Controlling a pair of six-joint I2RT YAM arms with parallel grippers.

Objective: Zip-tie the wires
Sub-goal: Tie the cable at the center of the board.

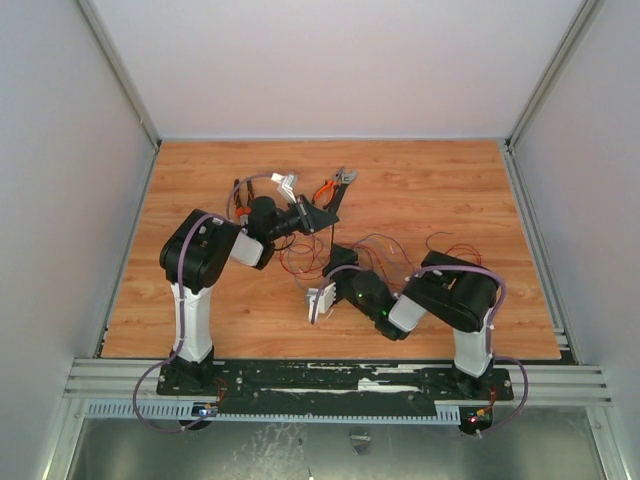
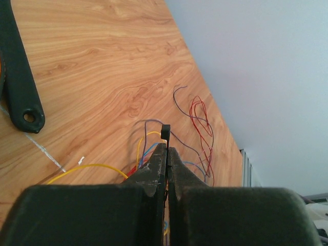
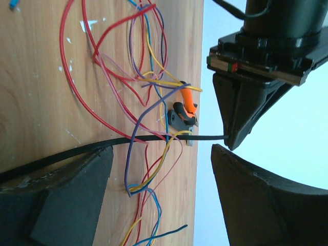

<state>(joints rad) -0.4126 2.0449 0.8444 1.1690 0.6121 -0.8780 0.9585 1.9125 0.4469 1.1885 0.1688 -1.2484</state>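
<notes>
The wires [image 1: 372,250] are a loose tangle of thin red, yellow, purple and blue strands in the middle of the table; they also show in the left wrist view [image 2: 200,115] and the right wrist view [image 3: 130,77]. My left gripper [image 2: 167,149] is shut on the black zip tie [image 2: 165,131], whose head sticks out past the fingertips. In the right wrist view the zip tie [image 3: 154,137] runs across the wires to the left gripper's tip [image 3: 233,134]. My right gripper [image 3: 163,149] is open, one finger on each side of the wires just below the strip. From above, both grippers [image 1: 325,222] [image 1: 345,258] meet over the tangle.
Orange-handled pliers [image 1: 335,187] lie behind the left gripper near the back of the table; one handle shows in the left wrist view [image 2: 20,87] and the pliers in the right wrist view [image 3: 184,110]. White walls [image 1: 330,60] enclose the wooden tabletop [image 1: 440,190].
</notes>
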